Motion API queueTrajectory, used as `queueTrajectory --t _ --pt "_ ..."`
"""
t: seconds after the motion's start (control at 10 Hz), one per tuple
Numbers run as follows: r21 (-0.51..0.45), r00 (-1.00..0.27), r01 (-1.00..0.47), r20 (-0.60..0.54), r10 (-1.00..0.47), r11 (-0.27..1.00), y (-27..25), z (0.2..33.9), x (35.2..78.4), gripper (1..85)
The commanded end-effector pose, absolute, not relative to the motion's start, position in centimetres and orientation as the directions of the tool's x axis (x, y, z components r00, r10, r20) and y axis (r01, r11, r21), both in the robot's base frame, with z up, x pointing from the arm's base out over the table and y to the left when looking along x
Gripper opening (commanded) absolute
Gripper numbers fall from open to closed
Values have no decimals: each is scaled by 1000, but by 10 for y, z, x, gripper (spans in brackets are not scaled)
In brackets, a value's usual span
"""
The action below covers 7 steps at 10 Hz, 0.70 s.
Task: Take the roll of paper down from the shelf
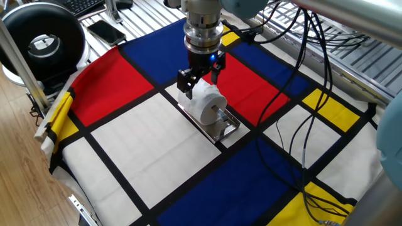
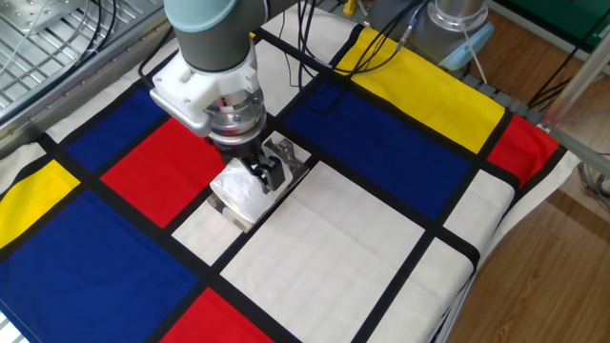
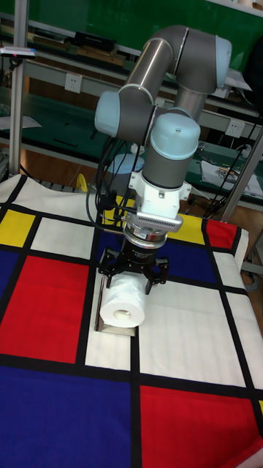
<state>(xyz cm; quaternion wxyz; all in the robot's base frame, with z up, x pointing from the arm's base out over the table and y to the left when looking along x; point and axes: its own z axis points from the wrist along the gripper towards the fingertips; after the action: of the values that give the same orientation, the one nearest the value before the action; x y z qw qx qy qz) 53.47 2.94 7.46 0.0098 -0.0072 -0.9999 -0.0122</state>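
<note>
The roll of paper (image 1: 210,104) is white and lies on its side on the shelf (image 1: 227,126), a small silver holder resting on the chequered cloth. Its hollow core faces the camera in the tall fixed view, roll of paper (image 3: 123,304). My gripper (image 1: 198,79) hangs straight down over the roll's far end, open, with one black finger on each side of the roll. From the other side the gripper (image 2: 264,173) covers part of the roll (image 2: 236,187), and a bit of the shelf (image 2: 286,151) shows behind it. In the tall view the gripper (image 3: 134,274) straddles the roll's top.
A large black reel (image 1: 43,41) with a white centre stands at the far left beside a phone (image 1: 105,31). Black cables (image 1: 303,135) trail over the cloth on the right. The cloth edge (image 1: 59,135) drops towards a wooden floor.
</note>
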Motion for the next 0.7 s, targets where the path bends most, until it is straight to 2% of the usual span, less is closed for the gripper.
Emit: queueTrajectory --t 0.0,0.6 --pt "47 -1000 4 7 4 999 27 71 534 840" --pt "49 -1000 -7 12 -7 999 27 72 532 793"
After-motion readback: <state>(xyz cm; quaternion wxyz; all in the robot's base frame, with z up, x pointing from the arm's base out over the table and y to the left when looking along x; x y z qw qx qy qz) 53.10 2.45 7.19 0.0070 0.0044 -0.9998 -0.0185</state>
